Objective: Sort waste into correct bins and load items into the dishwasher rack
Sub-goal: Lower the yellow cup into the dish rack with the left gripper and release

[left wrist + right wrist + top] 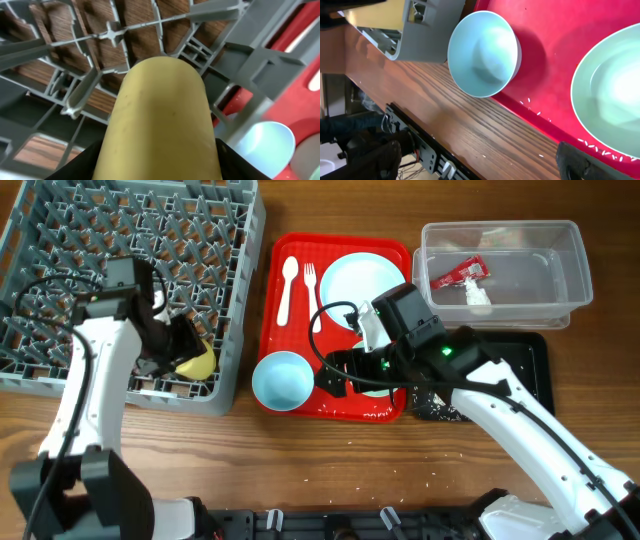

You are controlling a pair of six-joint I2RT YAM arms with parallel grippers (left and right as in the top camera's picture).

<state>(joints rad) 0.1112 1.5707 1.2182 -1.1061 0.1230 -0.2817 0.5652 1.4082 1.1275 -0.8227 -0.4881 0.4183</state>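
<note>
My left gripper (180, 345) is half open around the small yellow cup (200, 363) at the near right corner of the grey-blue dishwasher rack (245, 280). The left wrist view shows the cup (160, 115) between the fingers (160, 167), over the rack's grid (260, 65). My right gripper (345, 372) is open and empty, well above the red tray's front edge between two pale bowls (482, 52) (615, 95). Both bowls show in the overhead view. The plate (355, 280), spoon (288, 285) and fork (310, 280) lie on the tray. The red sachet (458, 274) and white paper (478, 297) lie in the clear tub (565, 270).
The red serving tray (300, 340) sits between the rack and the bins. The black tray (535, 360) lies in front of the clear tub and holds crumbly scraps (435, 408). Rice grains dot the red tray's rim (535, 107). The table's front edge (420, 135) is close.
</note>
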